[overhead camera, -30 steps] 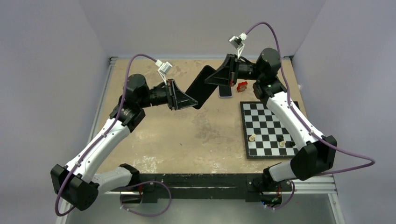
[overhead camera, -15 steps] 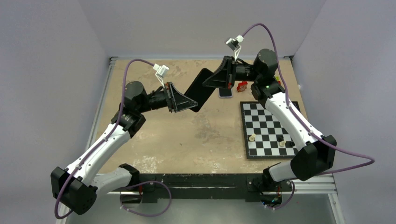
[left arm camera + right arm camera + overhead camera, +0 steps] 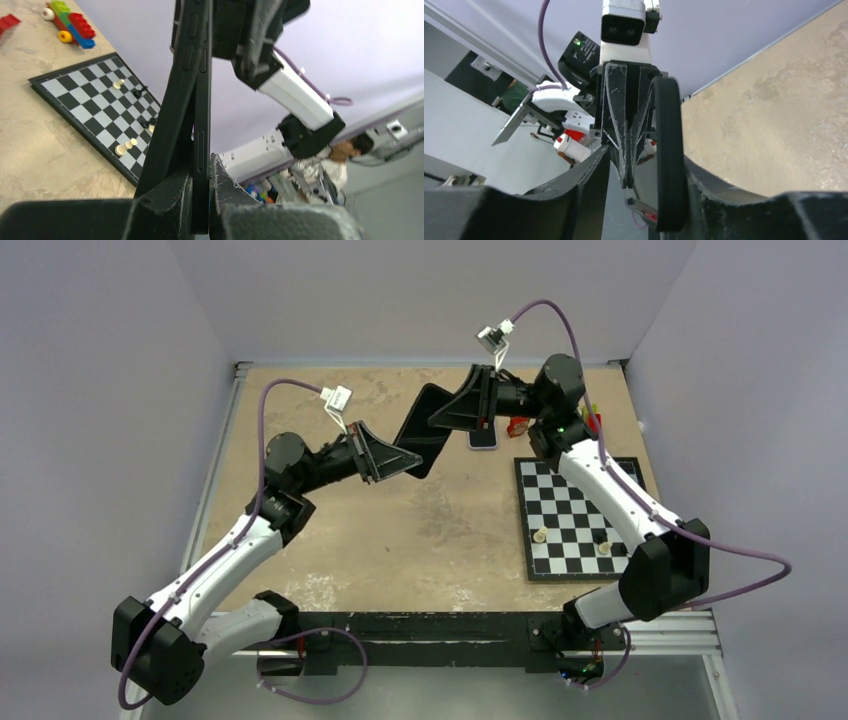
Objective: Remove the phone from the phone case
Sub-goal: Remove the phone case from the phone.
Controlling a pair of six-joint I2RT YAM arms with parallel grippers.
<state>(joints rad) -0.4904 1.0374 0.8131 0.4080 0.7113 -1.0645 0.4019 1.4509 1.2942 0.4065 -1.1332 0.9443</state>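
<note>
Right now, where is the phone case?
Top view: the phone case is in the air over the table's far middle, left of the chessboard, between the fingers of the right gripper, while the left gripper clamps the phone.

place: robotics lab | signs: two bolted arms (image 3: 215,570), walled table (image 3: 400,530), aluminium rail (image 3: 672,639), person (image 3: 345,150) beyond

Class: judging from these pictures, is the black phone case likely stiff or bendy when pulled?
Probably bendy: in the left wrist view the phone case angles away from the straight phone. Likely springy rather than floppy: its freed part runs in a smooth line, without drooping.
</note>
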